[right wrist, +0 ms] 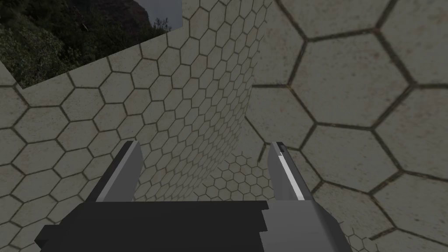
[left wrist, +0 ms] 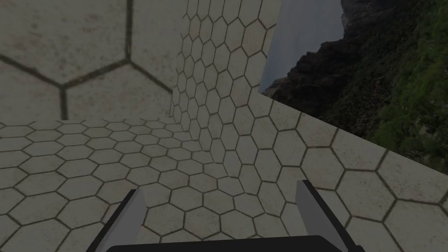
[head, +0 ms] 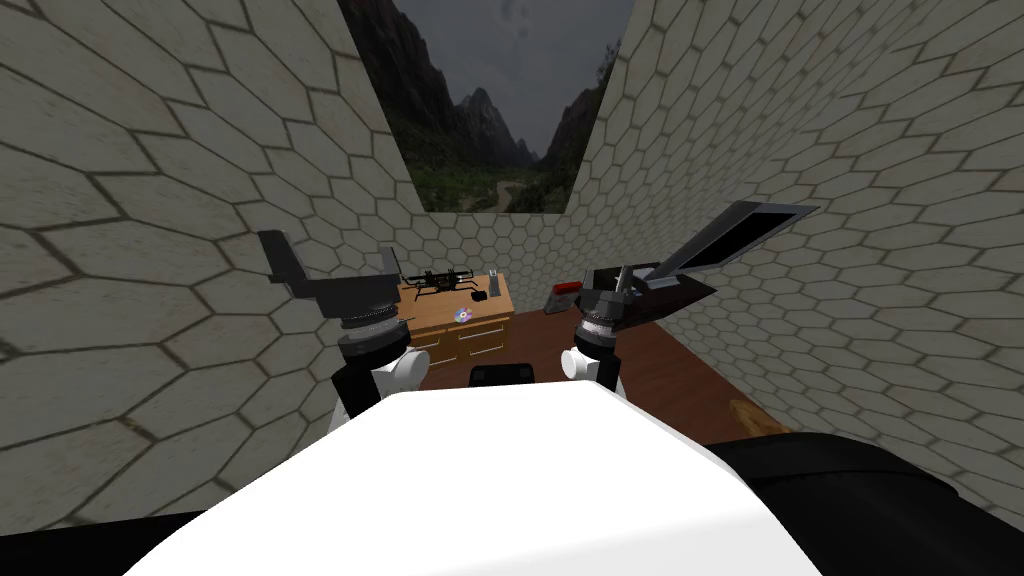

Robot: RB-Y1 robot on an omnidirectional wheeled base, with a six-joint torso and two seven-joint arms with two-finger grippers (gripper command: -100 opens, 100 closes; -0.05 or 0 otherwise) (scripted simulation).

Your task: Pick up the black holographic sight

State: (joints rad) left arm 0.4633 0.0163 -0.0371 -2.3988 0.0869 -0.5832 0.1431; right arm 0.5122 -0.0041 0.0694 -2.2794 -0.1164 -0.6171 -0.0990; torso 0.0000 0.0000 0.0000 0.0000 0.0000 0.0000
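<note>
Your left gripper is raised at the left of the chest tip. Its fingers are spread wide with nothing between them. Your right gripper is up at the right side, its fingers likewise apart and empty. Both arms are well short of the desk.

Just past the chest tip a low black object stands on the brown floor. You can't tell what it is from here.

Beyond it, between your two arms, is a light wood desk with its drawer fronts facing you. On its top:
- A shiny disc lies near the front edge.
- Behind the disc is the sight, probably: a small black item, too small to be sure of.
- A grey block stands upright just beside the sight, toward the desk's right rear.
- A spindly black frame sits toward the back left.

The sight lies on the desk top, apart from the disc and the frame and near the block. Neither gripper is close to it.

Right of the desk a red-topped box sits by the wall. Behind your right arm is a dark table with a tilted screen on it.

Hex-tiled walls run along both sides. At the far end a window shows mountains.
</note>
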